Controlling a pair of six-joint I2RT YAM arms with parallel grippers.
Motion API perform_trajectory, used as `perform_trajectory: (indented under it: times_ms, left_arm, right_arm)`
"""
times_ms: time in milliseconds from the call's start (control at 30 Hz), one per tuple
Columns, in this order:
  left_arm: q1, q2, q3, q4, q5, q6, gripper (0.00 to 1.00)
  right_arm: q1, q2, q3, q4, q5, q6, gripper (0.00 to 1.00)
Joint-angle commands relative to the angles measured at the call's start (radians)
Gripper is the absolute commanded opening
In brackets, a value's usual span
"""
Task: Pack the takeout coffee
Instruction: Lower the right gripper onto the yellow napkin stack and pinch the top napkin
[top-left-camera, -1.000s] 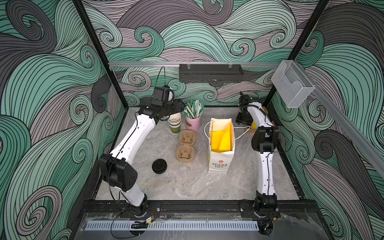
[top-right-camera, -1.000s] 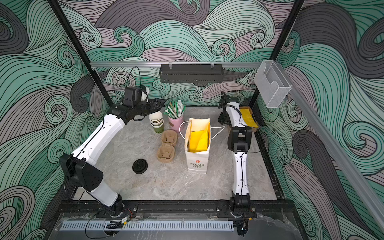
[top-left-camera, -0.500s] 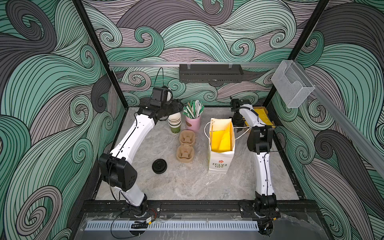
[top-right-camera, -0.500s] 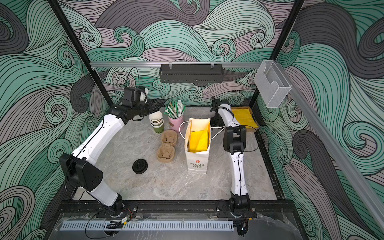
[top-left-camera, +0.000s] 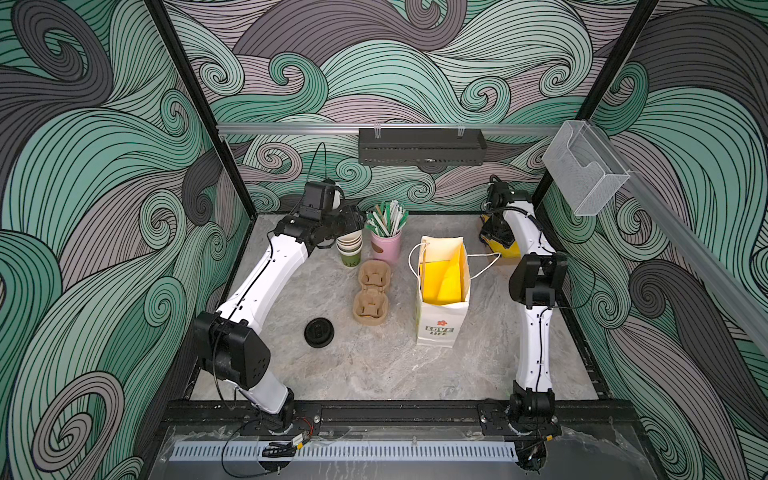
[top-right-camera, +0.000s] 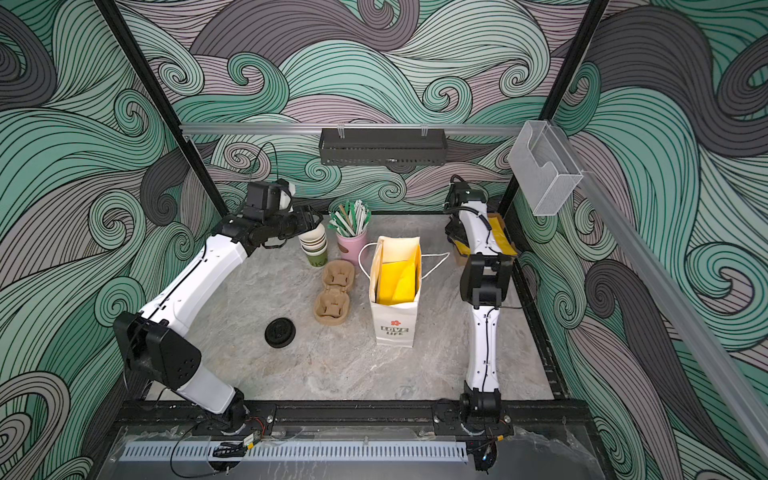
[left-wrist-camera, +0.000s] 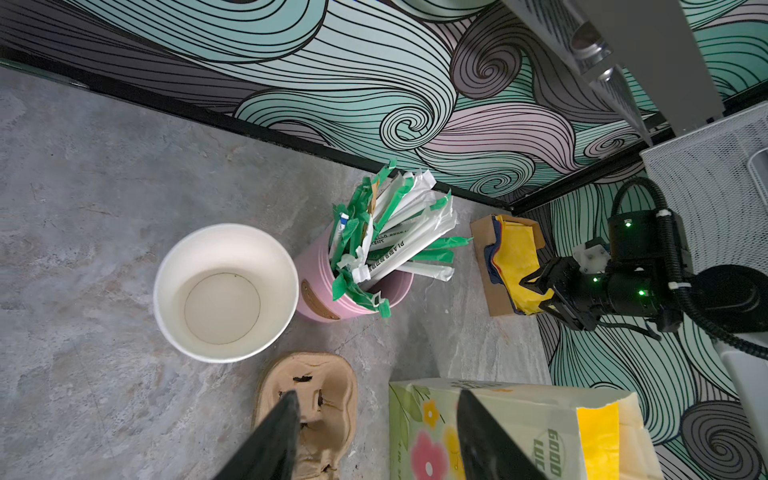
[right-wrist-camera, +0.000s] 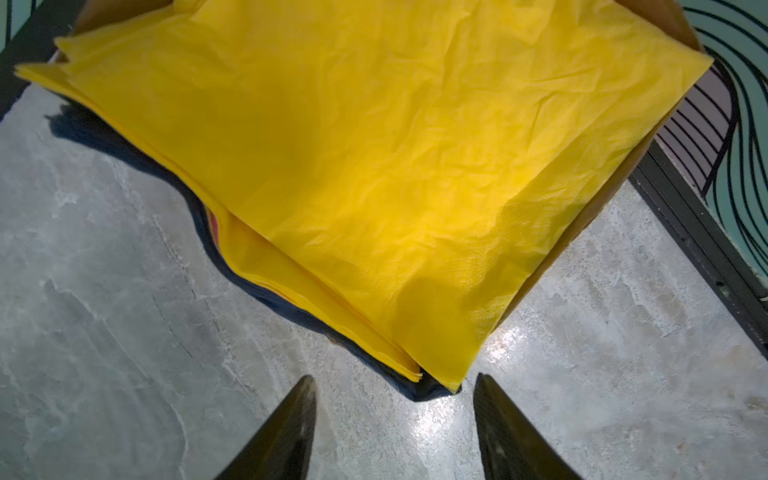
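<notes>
A stack of olive-green paper cups stands at the back of the table with no lid on; in the left wrist view the top cup shows its cream-white inside. My left gripper hovers open and empty just above and beside the stack. A black lid lies alone on the table nearer the front. My right gripper is open and empty at the back right, low over the corner of a pile of yellow napkins.
A pink cup of wrapped straws stands right of the cup stack. A brown two-cup pulp carrier lies in front of it. An open white paper bag with yellow paper inside stands mid-table. The napkins sit in a cardboard box by the right wall.
My right wrist swung left toward the bag and has come back over the napkins at the back right. The left arm has barely moved.
</notes>
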Motion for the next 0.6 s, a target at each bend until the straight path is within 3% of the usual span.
perform_trajectory:
  times_ms: [0,133,367,567]
  left_arm:
    - [0.008,-0.039,-0.017,0.025,-0.025,-0.010,0.62]
    - [0.016,-0.038,-0.030,0.028,-0.026,-0.018,0.62]
    - [0.027,-0.047,-0.034,0.030,-0.023,-0.016,0.62]
    - [0.035,-0.061,-0.071,0.052,-0.020,-0.040,0.63]
  right_arm:
    - [0.004,0.036,-0.017,0.008,-0.005,0.087,0.62]
    - [0.004,0.032,-0.036,0.008,-0.017,0.131,0.62]
    - [0.010,-0.007,-0.058,0.008,0.037,0.215,0.52]
    - [0.014,-0.185,-0.332,0.082,0.105,0.544,0.49]
